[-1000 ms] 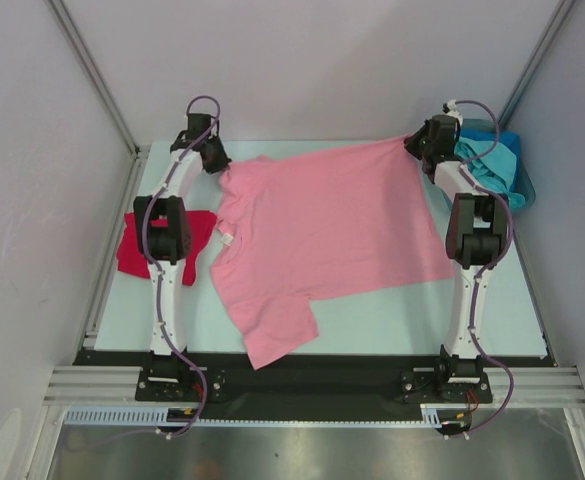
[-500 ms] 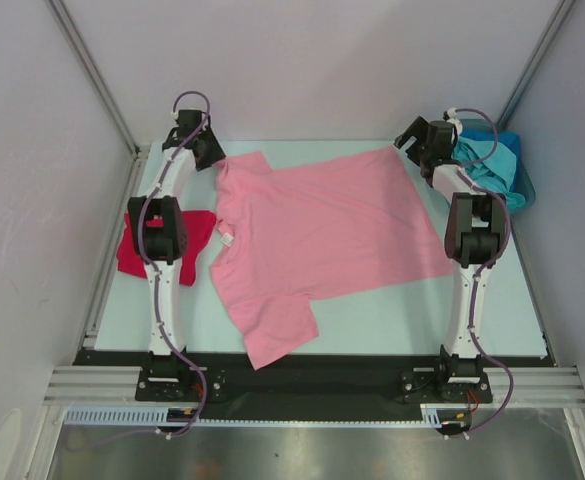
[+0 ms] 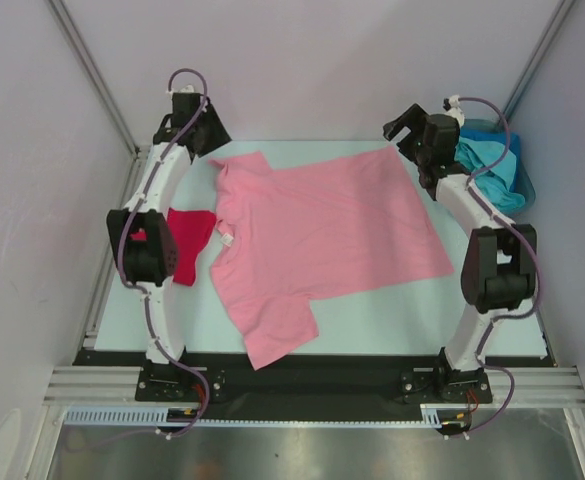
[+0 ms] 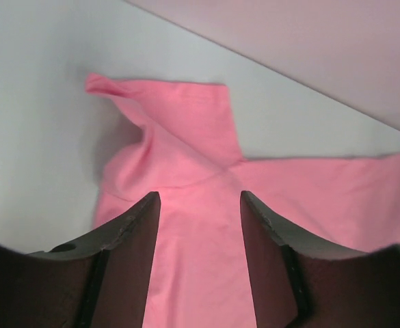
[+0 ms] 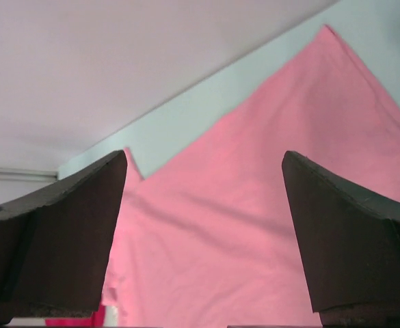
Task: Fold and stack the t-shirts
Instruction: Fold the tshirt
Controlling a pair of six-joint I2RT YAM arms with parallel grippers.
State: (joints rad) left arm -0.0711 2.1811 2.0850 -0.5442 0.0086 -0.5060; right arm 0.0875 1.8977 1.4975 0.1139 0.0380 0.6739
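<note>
Having let go of the far edge of the pink t-shirt point(image 3: 322, 225), the left gripper point(image 4: 200, 199) and right gripper point(image 5: 204, 160) rise, jaws apart and empty, leaving it flat, ready to fold.

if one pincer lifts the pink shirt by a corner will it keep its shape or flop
Probably flops: the pink shirt lies flat like thin cloth, and its far sleeve is rumpled into a ridge, so it holds no shape of its own. Pushed, it would likely bunch into folds rather than slide as one piece.
</note>
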